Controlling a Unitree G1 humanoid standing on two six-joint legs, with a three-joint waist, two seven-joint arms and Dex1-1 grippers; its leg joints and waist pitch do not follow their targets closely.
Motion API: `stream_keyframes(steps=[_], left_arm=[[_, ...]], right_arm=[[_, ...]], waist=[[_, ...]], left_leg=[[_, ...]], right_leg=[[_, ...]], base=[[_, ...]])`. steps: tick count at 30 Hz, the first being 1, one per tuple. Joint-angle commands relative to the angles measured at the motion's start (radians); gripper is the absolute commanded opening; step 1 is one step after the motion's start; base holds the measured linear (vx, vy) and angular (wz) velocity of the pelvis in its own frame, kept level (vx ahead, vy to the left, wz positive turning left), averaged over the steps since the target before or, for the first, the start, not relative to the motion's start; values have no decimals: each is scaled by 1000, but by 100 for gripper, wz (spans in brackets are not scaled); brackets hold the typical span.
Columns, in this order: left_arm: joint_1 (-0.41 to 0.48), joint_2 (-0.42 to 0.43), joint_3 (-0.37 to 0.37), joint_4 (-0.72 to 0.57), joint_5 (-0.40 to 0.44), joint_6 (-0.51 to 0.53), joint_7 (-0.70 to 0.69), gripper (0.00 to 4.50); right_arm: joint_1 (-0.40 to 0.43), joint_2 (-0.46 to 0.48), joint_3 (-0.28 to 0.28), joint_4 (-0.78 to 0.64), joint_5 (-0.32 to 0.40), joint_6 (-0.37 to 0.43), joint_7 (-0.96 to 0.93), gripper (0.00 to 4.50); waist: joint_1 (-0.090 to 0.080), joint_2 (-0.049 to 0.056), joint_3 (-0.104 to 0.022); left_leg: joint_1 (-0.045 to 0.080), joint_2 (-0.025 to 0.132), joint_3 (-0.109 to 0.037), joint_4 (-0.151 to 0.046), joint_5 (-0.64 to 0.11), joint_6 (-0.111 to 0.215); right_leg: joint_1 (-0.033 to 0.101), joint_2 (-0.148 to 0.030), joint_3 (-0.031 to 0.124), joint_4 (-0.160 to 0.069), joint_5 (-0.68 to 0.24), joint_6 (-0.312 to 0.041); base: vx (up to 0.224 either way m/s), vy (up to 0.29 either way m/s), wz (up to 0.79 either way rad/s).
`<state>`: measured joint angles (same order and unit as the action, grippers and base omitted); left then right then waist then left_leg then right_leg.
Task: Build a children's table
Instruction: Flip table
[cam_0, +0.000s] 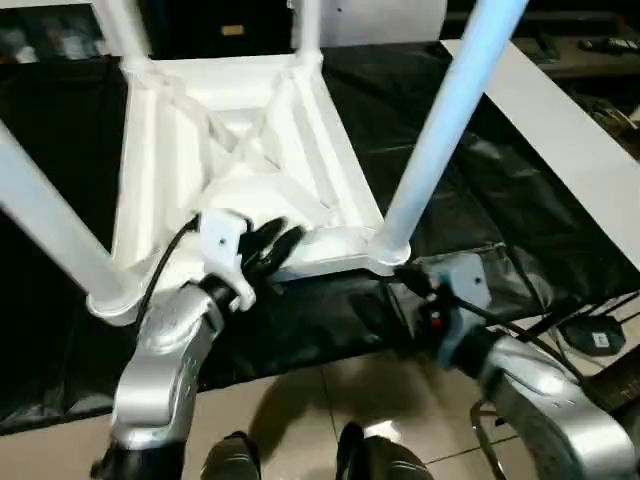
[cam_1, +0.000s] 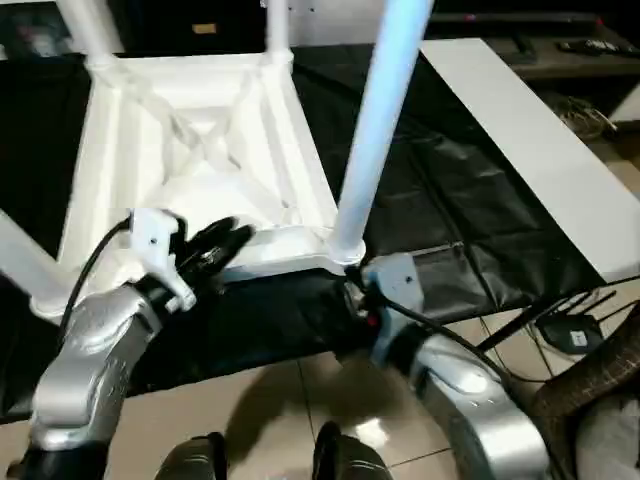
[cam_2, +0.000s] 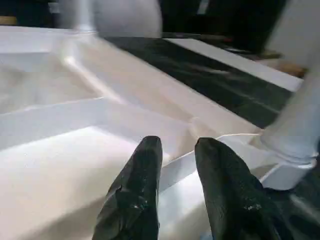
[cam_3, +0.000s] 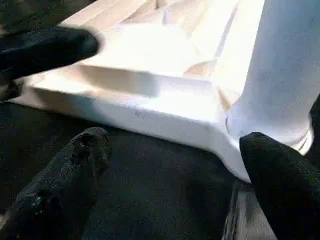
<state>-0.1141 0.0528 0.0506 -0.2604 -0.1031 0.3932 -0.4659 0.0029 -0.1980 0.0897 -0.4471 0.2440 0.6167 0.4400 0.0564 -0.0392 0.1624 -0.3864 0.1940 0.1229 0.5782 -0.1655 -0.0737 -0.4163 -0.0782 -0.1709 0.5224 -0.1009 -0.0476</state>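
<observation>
- Lying upside down on the black-covered tabletop (cam_0: 480, 200), the white table (cam_0: 240, 150) shows its ribbed underside to the head camera.
- Four legs stand up from the corner sockets: near right leg (cam_0: 440, 130), near left leg (cam_0: 50, 225), far left leg (cam_0: 120, 28), far right leg (cam_0: 308, 25).
- All four legs are cut off by the picture's top or side edge, so their ends can't be seen.
- Two claws are in play, both at the table's near edge.
- Left claw (cam_0: 272, 246) reaches over the near rim; in its wrist view the two black fingers (cam_2: 137, 195) sit a little apart with the rim's wall (cam_2: 175, 167) rising into the gap between them — contact is hard to judge, and I cannot tell whether it is clamped.
- Right claw (cam_3: 170, 165) hangs spread wide open, holding nothing, just in front of the near right socket (cam_0: 388, 252); one finger is low beside the rim, the other beside the socket.
- From the head camera, the right claw's fingers are hard to pick out against the black cloth.
- White board (cam_0: 560, 130) lies along the tabletop's right side.
</observation>
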Motion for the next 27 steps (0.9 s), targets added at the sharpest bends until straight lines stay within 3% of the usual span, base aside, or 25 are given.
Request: stream_keyframes(steps=[1, 2, 3, 4, 6, 7, 8, 9, 10, 11, 12, 13, 14, 15, 16, 17, 18, 19, 20, 21, 22, 23, 24, 25, 27], left_arm=[[23, -9, -9, -22, 47, 30, 49, 138], [29, -12, -6, -21, 57, 24, 60, 138], [39, -17, 0, -19, 71, 12, 77, 138], [61, -25, 11, -31, 77, 3, 97, 138], [104, -36, 27, -54, 98, -40, 144, 138], [119, -31, 26, -67, 116, -29, 164, 138], [128, -22, 19, -80, 123, -11, 184, 138], [132, -20, 15, -90, 126, 14, 203, 138], [132, -20, 15, -90, 126, 14, 203, 138], [134, -20, 13, -97, 127, 30, 216, 138], [128, -37, 28, -92, 113, 13, 231, 138], [123, -63, 51, -85, 101, -17, 255, 155], [123, -65, 53, -85, 100, -19, 257, 155], [126, -71, 56, -86, 102, -24, 265, 155], [128, -74, 59, -87, 107, -25, 275, 155], [132, -67, 56, -87, 125, -31, 294, 155], [134, -61, 52, -84, 128, -25, 294, 155], [134, -55, 49, -84, 133, -26, 304, 155], [135, -52, 52, -86, 136, -30, 314, 155], [136, -46, 55, -88, 143, -29, 324, 155], [139, -44, 65, -89, 160, -34, 348, 155], [141, -45, 74, -89, 172, -34, 364, 155], [142, -44, 80, -91, 178, -35, 372, 155], [145, -43, 90, -96, 188, -37, 388, 155], [160, -40, 97, -126, 175, -34, 383, 155]], right_arm=[[-6, 19, -1, 20, 2, -26, -20, 450], [-7, 22, -2, 23, 8, -33, -15, 450], [-7, 25, -2, 28, 17, -43, -7, 450], [-7, 21, 8, 36, 2, -63, -9, 450], [-9, 17, 28, 63, -17, -86, -2, 450], [-15, 24, 27, 84, -23, -101, -8, 450], [-20, 31, 27, 101, -26, -116, -15, 450], [-31, 29, 31, 120, -40, -132, -20, 450], [-31, 29, 31, 120, -40, -132, -20, 450], [-37, 29, 33, 133, -48, -143, -22, 450], [-53, 39, 19, 154, -50, -165, -34, 450], [-71, 55, -3, 176, -40, -187, -44, 450], [-73, 56, -4, 177, -39, -188, -44, 450], [-82, 57, -13, 185, -18, -191, -31, 450], [-86, 51, -11, 188, -18, -193, -25, 450], [-93, 34, -3, 199, -31, -216, -13, 450], [-97, 30, -5, 207, -24, -218, 2, 450], [-102, 22, -6, 217, -19, -230, 16, 450], [-107, 15, -5, 223, -13, -238, 31, 450], [-113, 11, -4, 233, -10, -239, 39, 450], [-116, 8, -4, 245, -3, -241, 52, 450], [-117, 7, -1, 256, 1, -246, 68, 450], [-117, 4, 4, 264, 1, -251, 79, 450], [-118, -1, 13, 278, 0, -262, 102, 450], [-123, 9, 11, 284, 18, -261, 112, 450]], waist=[[-2, 19, -104], [-4, 16, -106], [-2, 17, -105], [-7, 13, -99], [-16, 23, -83], [15, 40, -53], [50, 40, -48], [70, 10, -44], [56, -28, -95], [54, -45, -57], [55, -34, -57], [82, 9, -58], [62, 6, -31], [55, 57, -63], [46, 67, -75], [39, 92, -79], [26, 74, -89], [16, 72, -93], [17, 61, -96], [34, 25, -120], [38, 16, -122], [41, -8, -132], [34, -21, -138], [30, -12, -138], [26, -12, -135]], left_leg=[[-8, 31, 7, -40, -12, 191], [-16, 23, 8, -35, -15, 206], [-27, 16, 11, -31, -60, 208], [-17, 23, 11, -35, -205, 178], [14, 48, -5, -51, -475, 94], [-66, 144, -36, -195, -863, 8], [-62, 131, 2, -203, -914, 4], [-107, 65, -13, -187, -890, 50], [-28, -5, -6, -69, -608, 19], [35, -56, -8, 130, -433, 18], [42, -77, -3, 216, -259, 76], [-48, -13, -11, 250, -214, 135], [-8, 2, -8, 262, -279, 123], [95, 39, -24, 154, -388, 57], [169, 100, -61, 98, -484, 3], [103, 231, -130, -76, -617, -43], [119, 212, -117, -77, -623, -32], [94, 126, -66, -49, -488, 65], [78, 80, -41, -21, -410, 78], [20, 23, -25, 19, -183, 81], [8, 14, -16, 18, -104, 62], [24, 12, -7, 15, -43, 56], [16, 5, -9, 7, -17, 63], [18, 3, -5, -14, -9, 81], [18, 9, -3, -24, -33, 94]], right_leg=[[30, -50, 45, -74, -283, -82], [29, -50, 41, -76, -286, -94], [27, -50, 30, -89, -371, -77], [23, -49, 18, -94, -515, -35], [30, -52, -4, -96, -712, 50], [95, -10, 54, 196, -455, 42], [69, 12, 52, 217, -354, 16], [103, 12, 112, 262, -400, 8], [61, -37, 173, 157, -717, -8], [-42, -143, 144, -39, -1081, -72], [-48, -144, 124, -67, -1158, -179], [102, -196, 116, -54, -995, -396], [71, -197, 79, -64, -999, -347], [71, -112, 68, -41, -830, -248], [40, -66, 23, -9, -639, -169], [51, -20, 49, 198, -329, -45], [27, -13, 57, 215, -258, -9], [16, -34, 97, 180, -138, 0], [22, -54, 118, 128, -87, 0], [80, -104, 169, 83, 31, -19], [94, -114, 177, 82, 77, -18], [94, -103, 177, 77, 129, -25], [110, -94, 174, 82, 160, -23], [110, -82, 163, 70, 152, -46], [109, -83, 162, 63, 89, -78]], base=[[-57, 33, 8], [-57, 33, 8], [-58, 33, 4], [-71, 27, -2], [-61, 20, -5], [-101, -23, -5], [-101, -23, -5], [-91, -89, 22], [-11, -143, 51], [-11, -143, 51], [-42, -132, 61], [11, -68, 64], [11, -68, 64], [27, -22, 76], [-89, -39, 53], [-89, -39, 53], [-57, -37, 13], [0, 0, 0], [0, 0, 0], [10, -84, -1], [-22, -108, 1], [-22, -108, 1], [-25, -96, -1], [-10, -81, -8], [-12, -78, -6]])
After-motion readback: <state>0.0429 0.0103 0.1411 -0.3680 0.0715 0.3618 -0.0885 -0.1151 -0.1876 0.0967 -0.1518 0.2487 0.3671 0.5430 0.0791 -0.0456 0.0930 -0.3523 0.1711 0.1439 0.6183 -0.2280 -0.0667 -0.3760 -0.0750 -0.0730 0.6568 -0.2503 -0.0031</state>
